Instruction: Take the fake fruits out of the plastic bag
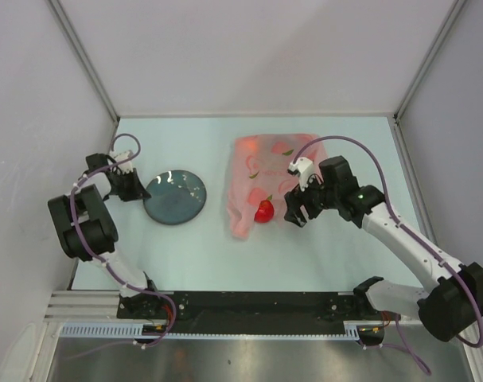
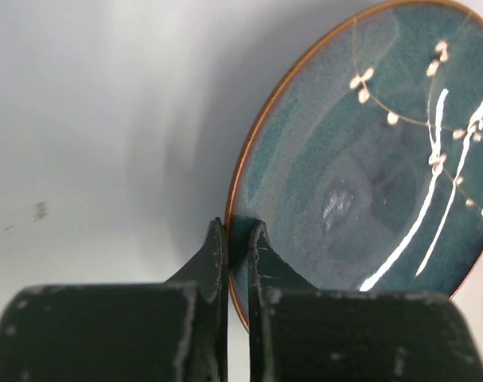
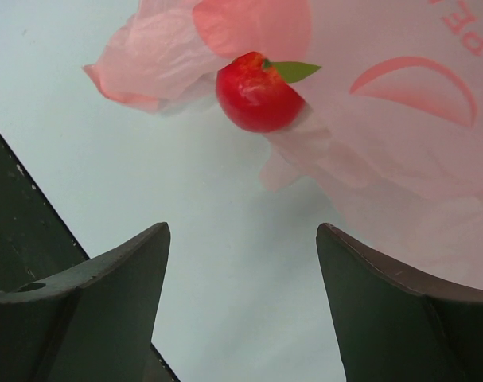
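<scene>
The pink plastic bag (image 1: 269, 171) lies crumpled right of the table's middle. One red apple (image 1: 263, 211) with a green leaf pokes out at the bag's near edge. It also shows in the right wrist view (image 3: 255, 91), half under the bag (image 3: 400, 119). My right gripper (image 1: 294, 213) is open and empty just right of the apple; in its wrist view the gripper (image 3: 243, 235) is a short way from the apple. Other fruits are hidden in the bag. My left gripper (image 1: 138, 189) is shut on the rim of the dark plate (image 1: 175, 196).
The blue-green plate (image 2: 368, 159) with white sprig marks lies flat at the left, its rim pinched by my left gripper (image 2: 238, 235). White enclosure walls stand at the back and both sides. The black rail with the arm bases (image 1: 249, 304) runs along the near edge.
</scene>
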### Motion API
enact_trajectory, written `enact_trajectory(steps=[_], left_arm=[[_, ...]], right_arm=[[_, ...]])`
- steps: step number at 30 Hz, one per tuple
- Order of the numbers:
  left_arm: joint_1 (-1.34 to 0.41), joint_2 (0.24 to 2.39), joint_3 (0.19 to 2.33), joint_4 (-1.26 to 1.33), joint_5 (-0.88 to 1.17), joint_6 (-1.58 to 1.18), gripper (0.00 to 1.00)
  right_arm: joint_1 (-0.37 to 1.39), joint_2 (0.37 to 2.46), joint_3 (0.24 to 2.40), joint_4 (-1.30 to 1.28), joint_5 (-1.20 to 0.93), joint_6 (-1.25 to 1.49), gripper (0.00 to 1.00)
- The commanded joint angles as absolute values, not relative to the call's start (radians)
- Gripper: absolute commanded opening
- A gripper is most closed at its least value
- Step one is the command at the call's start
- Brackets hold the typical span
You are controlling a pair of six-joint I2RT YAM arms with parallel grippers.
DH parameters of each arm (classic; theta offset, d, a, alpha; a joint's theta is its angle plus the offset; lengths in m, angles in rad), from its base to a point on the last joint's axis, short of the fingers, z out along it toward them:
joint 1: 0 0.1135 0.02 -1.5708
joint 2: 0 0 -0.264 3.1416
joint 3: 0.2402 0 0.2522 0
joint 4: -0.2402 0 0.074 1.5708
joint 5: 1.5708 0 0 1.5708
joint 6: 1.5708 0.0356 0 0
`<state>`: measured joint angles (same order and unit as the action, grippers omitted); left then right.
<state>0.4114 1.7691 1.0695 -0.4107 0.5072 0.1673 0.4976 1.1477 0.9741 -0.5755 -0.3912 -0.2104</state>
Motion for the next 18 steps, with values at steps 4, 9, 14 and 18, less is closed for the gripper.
enact_trajectory(steps=[4,9,14,18], left_arm=[[0.269,1.807,1.028,-0.704,0.426,0.632,0.00],[0.206,1.787,0.980,-0.804,0.367,0.817,0.00],[0.117,1.756,0.943,-0.853,0.322,0.905,0.00],[0.049,1.741,0.943,-0.891,0.348,0.907,0.00]], right_arm=[[0.594,1.221,0.925,-0.411,-0.367,-0.255,0.80],[0.612,1.305,0.916,-0.299,-0.310,-0.192,0.82],[0.637,1.385,0.920,-0.247,-0.262,-0.198,0.84],[0.643,1.460,0.933,-0.204,-0.262,-0.175,0.84]])
